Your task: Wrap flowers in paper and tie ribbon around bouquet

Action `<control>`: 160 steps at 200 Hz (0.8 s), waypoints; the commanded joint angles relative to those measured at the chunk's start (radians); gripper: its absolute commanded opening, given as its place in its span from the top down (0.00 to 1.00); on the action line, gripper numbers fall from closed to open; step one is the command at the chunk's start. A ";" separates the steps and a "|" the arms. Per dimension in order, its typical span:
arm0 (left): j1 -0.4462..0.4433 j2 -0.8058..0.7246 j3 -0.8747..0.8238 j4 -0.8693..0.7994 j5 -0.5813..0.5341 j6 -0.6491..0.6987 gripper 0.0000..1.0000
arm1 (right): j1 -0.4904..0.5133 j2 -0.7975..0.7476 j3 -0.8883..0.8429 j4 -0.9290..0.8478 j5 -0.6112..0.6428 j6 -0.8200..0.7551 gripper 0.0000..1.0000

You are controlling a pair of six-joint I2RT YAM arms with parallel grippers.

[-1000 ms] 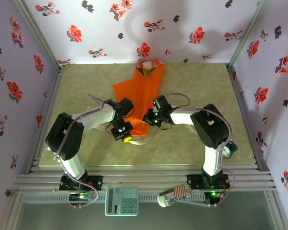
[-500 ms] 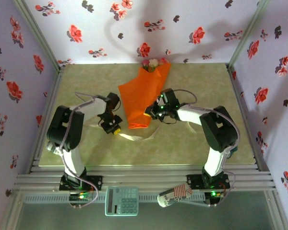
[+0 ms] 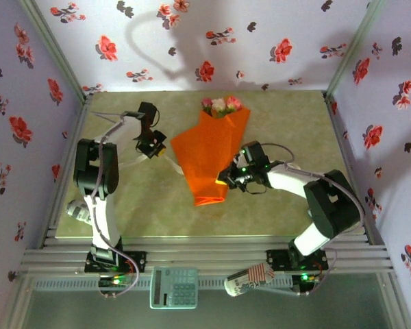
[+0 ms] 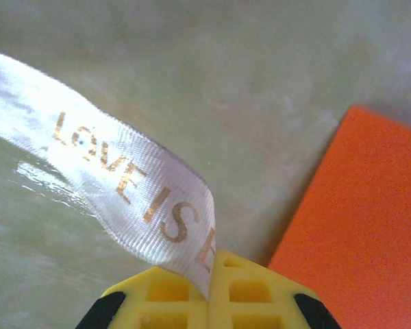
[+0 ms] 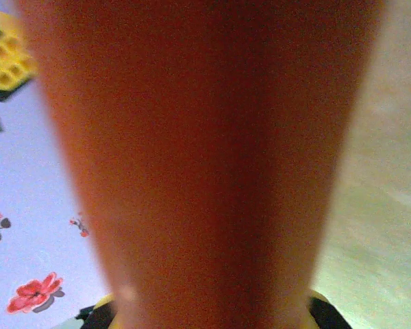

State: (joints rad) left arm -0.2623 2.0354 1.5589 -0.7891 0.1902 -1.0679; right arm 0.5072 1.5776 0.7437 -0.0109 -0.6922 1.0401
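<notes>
- Bouquet (image 3: 209, 154), top view: its long axis runs from the flowers (image 3: 220, 105) at the far end to the narrow tip at the near end. The right gripper (image 3: 227, 179) grips the bouquet's right edge close to that tip. The left gripper (image 3: 153, 144) sits off the bouquet's left side, apart from it and level with its upper half.
- Left wrist view: the jaws are pinched tight on the ribbon (image 4: 123, 175), which trails up and away to the left. The bouquet's orange edge lies just right of the jaws, not touching them.
- Right wrist view: the bouquet's cone runs straight away from the jaws, which are closed on its narrow part.
- Judgement: the ribbon must cross rightward over the cone, so the left arm carries it.
</notes>
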 commanded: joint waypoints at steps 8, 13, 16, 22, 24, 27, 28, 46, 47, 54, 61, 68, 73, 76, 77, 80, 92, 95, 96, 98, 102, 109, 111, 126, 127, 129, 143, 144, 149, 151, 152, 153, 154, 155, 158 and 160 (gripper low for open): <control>0.014 -0.051 -0.024 -0.049 -0.025 -0.030 1.00 | -0.001 0.014 -0.045 0.064 0.001 0.008 1.00; 0.019 -0.061 -0.036 -0.045 -0.026 -0.035 1.00 | -0.002 0.019 -0.048 0.065 0.005 0.006 1.00; 0.022 -0.066 -0.043 -0.041 -0.026 -0.037 1.00 | -0.002 0.023 -0.048 0.065 0.008 0.004 1.00; 0.028 -0.074 -0.052 -0.039 -0.024 -0.041 1.00 | -0.002 0.032 -0.049 0.063 0.010 -0.005 1.00; 0.030 -0.078 -0.052 -0.039 -0.023 -0.042 1.00 | -0.002 0.035 -0.048 0.059 0.011 -0.009 1.00; 0.032 -0.081 -0.054 -0.039 -0.023 -0.044 1.00 | -0.004 0.039 -0.047 0.051 0.014 -0.016 1.00; 0.032 -0.082 -0.054 -0.039 -0.023 -0.043 1.00 | -0.004 0.042 -0.047 0.048 0.015 -0.019 1.00; 0.041 -0.093 -0.042 -0.052 -0.023 -0.040 1.00 | -0.006 0.073 -0.042 0.023 0.020 -0.053 1.00; 0.040 -0.094 -0.040 -0.053 -0.023 -0.041 1.00 | -0.006 0.075 -0.042 0.021 0.020 -0.054 1.00; 0.041 -0.095 -0.028 -0.067 -0.024 -0.039 1.00 | -0.007 0.083 -0.041 0.018 0.020 -0.063 1.00; 0.041 -0.096 -0.016 -0.082 -0.027 -0.038 1.00 | -0.007 0.089 -0.044 0.019 0.018 -0.071 1.00; 0.041 -0.098 -0.007 -0.097 -0.032 -0.038 1.00 | -0.009 0.093 -0.048 0.017 0.020 -0.078 1.00; 0.041 -0.098 -0.001 -0.104 -0.036 -0.037 1.00 | -0.011 0.096 -0.049 0.012 0.021 -0.083 1.00; 0.043 -0.102 0.002 -0.107 -0.039 -0.035 1.00 | -0.014 0.097 -0.049 0.010 0.022 -0.086 1.00; 0.042 -0.104 0.002 -0.108 -0.040 -0.035 1.00 | -0.014 0.097 -0.050 0.009 0.022 -0.087 1.00; 0.041 -0.106 0.004 -0.113 -0.044 -0.034 1.00 | -0.017 0.099 -0.051 0.006 0.022 -0.090 1.00; 0.041 -0.114 0.008 -0.122 -0.051 -0.032 1.00 | -0.025 0.100 -0.053 -0.011 0.028 -0.108 0.93; 0.041 -0.114 0.008 -0.123 -0.051 -0.032 1.00 | -0.026 0.099 -0.050 -0.022 0.029 -0.115 0.90; 0.041 -0.114 0.008 -0.123 -0.050 -0.032 1.00 | -0.027 0.099 -0.049 -0.026 0.029 -0.118 0.88; 0.042 -0.116 0.008 -0.123 -0.049 -0.032 1.00 | -0.029 0.099 -0.046 -0.033 0.029 -0.123 0.86; 0.041 -0.115 0.007 -0.122 -0.046 -0.032 1.00 | -0.033 0.098 -0.040 -0.053 0.031 -0.135 0.80; 0.041 -0.117 0.005 -0.123 -0.040 -0.032 1.00 | -0.038 0.088 -0.022 -0.098 0.039 -0.157 0.70; 0.040 -0.118 0.005 -0.123 -0.037 -0.033 1.00 | -0.041 0.084 -0.016 -0.114 0.045 -0.163 0.67; 0.038 -0.126 -0.010 -0.123 -0.026 -0.036 1.00 | -0.061 0.021 0.032 -0.240 0.111 -0.188 0.52; 0.038 -0.127 -0.010 -0.123 -0.025 -0.036 1.00 | -0.063 0.014 0.035 -0.244 0.119 -0.188 0.51; 0.037 -0.129 -0.013 -0.124 -0.025 -0.038 1.00 | -0.067 0.004 0.043 -0.269 0.133 -0.189 0.50; 0.035 -0.147 -0.032 -0.124 -0.022 -0.043 1.00 | -0.108 -0.071 0.100 -0.417 0.257 -0.185 0.44; 0.035 -0.148 -0.033 -0.124 -0.021 -0.043 1.00 | -0.112 -0.075 0.104 -0.427 0.266 -0.184 0.44; 0.034 -0.154 -0.040 -0.123 -0.020 -0.045 1.00 | -0.132 -0.096 0.121 -0.475 0.313 -0.176 0.43; 0.034 -0.156 -0.042 -0.123 -0.019 -0.046 1.00 | -0.142 -0.105 0.127 -0.493 0.334 -0.172 0.43; 0.034 -0.157 -0.043 -0.122 -0.019 -0.046 1.00 | -0.147 -0.109 0.130 -0.501 0.345 -0.169 0.43; 0.034 -0.158 -0.044 -0.123 -0.018 -0.046 1.00 | -0.151 -0.114 0.132 -0.509 0.354 -0.167 0.43; 0.033 -0.160 -0.045 -0.123 -0.018 -0.046 1.00 | -0.156 -0.118 0.136 -0.517 0.364 -0.164 0.43; 0.033 -0.160 -0.046 -0.123 -0.017 -0.046 1.00 | -0.160 -0.122 0.139 -0.521 0.374 -0.162 0.43; 0.032 -0.163 -0.049 -0.123 -0.017 -0.047 1.00 | -0.174 -0.131 0.146 -0.546 0.398 -0.152 0.42; 0.032 -0.166 -0.050 -0.123 -0.016 -0.046 1.00 | -0.185 -0.137 0.151 -0.558 0.418 -0.147 0.42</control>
State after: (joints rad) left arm -0.2245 1.9297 1.5337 -0.8757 0.1722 -1.0939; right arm 0.4110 1.5509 0.8085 -0.2878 -0.5339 0.8886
